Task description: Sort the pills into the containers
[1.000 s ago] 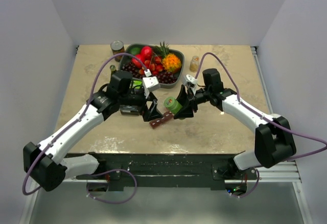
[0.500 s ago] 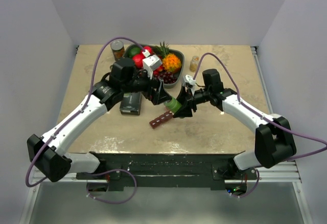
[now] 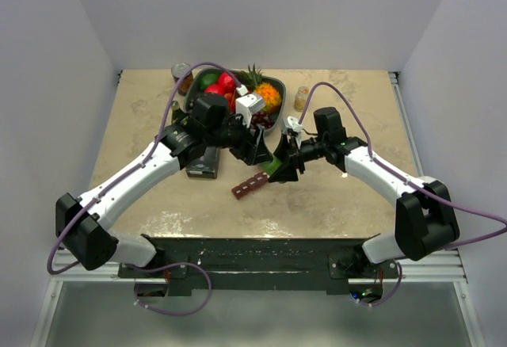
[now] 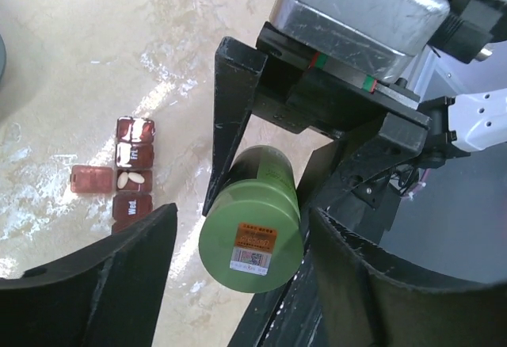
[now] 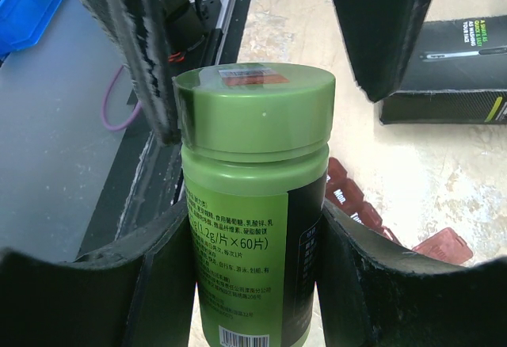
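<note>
right claw (image 5: 255, 232): clamped on green bottle (image 5: 253, 125), likely steadying it for uncapping | left claw (image 4: 242, 224): wide, straddling bottle's cap, not gripping | containers (image 4: 133, 174): near bottle, awaiting pills

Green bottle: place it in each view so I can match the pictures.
Top external: green bottle at centre, next to the maroon pill organiser.
Left wrist: bottle lower centre, lid facing the camera.
Right wrist: bottle fills the centre, upright.
Shared landmark: the pill organiser, visible in all three.
</note>
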`<state>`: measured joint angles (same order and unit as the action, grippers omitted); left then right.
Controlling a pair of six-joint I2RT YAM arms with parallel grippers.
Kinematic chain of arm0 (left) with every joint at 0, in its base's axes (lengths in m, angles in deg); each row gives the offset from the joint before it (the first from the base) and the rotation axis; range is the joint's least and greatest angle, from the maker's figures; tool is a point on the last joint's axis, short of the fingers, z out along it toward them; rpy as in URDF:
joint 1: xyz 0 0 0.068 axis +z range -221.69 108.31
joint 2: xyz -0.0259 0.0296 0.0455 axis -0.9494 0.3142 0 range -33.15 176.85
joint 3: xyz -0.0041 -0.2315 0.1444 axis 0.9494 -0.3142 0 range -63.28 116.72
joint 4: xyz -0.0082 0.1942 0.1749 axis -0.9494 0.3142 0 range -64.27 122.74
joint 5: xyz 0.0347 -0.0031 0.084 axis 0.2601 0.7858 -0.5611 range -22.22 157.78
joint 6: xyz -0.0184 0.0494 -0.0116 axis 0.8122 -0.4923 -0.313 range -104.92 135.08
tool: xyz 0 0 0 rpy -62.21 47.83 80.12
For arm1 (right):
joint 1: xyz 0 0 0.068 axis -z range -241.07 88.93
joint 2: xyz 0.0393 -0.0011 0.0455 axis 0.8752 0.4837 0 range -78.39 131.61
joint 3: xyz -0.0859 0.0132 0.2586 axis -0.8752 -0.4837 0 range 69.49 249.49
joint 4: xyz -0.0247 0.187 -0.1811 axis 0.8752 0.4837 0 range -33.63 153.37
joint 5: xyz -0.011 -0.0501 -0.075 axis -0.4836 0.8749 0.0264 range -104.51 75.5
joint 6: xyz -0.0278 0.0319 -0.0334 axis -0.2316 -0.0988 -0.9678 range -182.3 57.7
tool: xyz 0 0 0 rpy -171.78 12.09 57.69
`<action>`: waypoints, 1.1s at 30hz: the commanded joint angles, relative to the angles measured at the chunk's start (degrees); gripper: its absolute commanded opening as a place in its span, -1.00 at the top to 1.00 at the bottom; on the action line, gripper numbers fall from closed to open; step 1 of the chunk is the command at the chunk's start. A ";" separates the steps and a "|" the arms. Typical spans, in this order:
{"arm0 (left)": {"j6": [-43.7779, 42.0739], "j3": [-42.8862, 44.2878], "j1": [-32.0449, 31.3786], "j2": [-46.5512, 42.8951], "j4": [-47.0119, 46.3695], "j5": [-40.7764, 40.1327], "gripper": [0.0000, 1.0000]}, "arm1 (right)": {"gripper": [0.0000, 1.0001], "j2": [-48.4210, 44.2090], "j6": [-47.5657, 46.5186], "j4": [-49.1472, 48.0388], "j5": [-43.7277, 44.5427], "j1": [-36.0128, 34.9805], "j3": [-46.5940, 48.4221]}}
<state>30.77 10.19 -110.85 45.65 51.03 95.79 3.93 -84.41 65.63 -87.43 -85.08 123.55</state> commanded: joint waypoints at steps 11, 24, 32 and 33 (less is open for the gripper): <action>-13.36 0.80 -0.39 1.09 5.89 10.83 0.40 | 1.00 -2.17 -1.09 -0.64 -1.25 -0.34 2.54; -27.73 -1.22 0.40 1.80 12.93 9.00 -0.05 | 1.00 -2.87 -2.85 0.85 -2.84 -0.51 2.71; -23.86 -8.69 2.77 -8.47 7.93 6.00 -0.67 | 1.00 -2.52 -3.38 1.38 -2.40 -0.51 2.80; -23.51 -10.00 3.03 -9.54 7.75 6.18 -0.71 | 1.00 -2.52 -3.47 1.47 -2.31 -0.51 2.80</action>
<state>6.29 2.69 -109.08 42.86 59.34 102.83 3.60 -86.80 69.04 -87.37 -85.76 123.90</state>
